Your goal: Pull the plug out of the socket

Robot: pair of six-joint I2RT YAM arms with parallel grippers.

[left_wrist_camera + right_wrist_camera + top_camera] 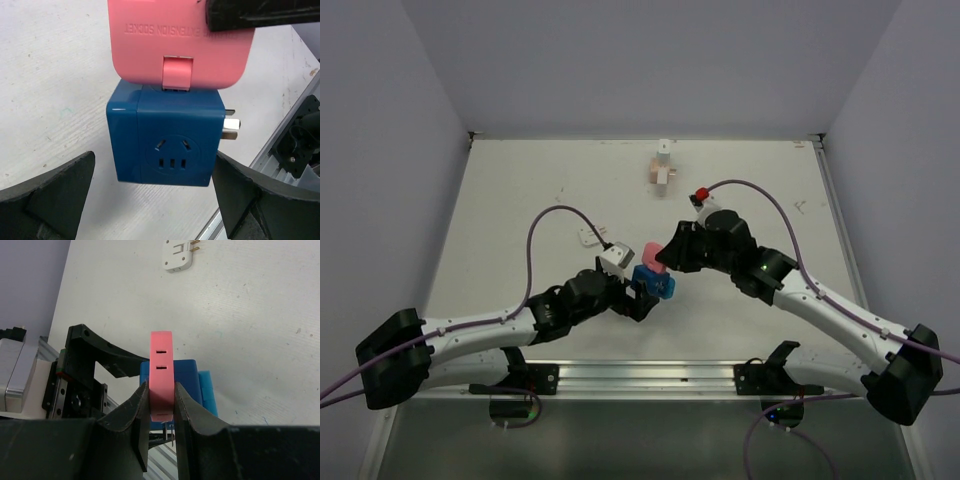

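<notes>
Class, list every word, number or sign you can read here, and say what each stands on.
"EXTENSION SOCKET": raised letters, upside down in the left wrist view, on the pink block; the word before it is partly covered by the right gripper.
Blue cube: no lettering readable.
Elsewhere: none readable.

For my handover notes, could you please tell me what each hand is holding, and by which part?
The right hand clamps the pink adapter across its broad flat faces; the open left hand holds nothing.
</notes>
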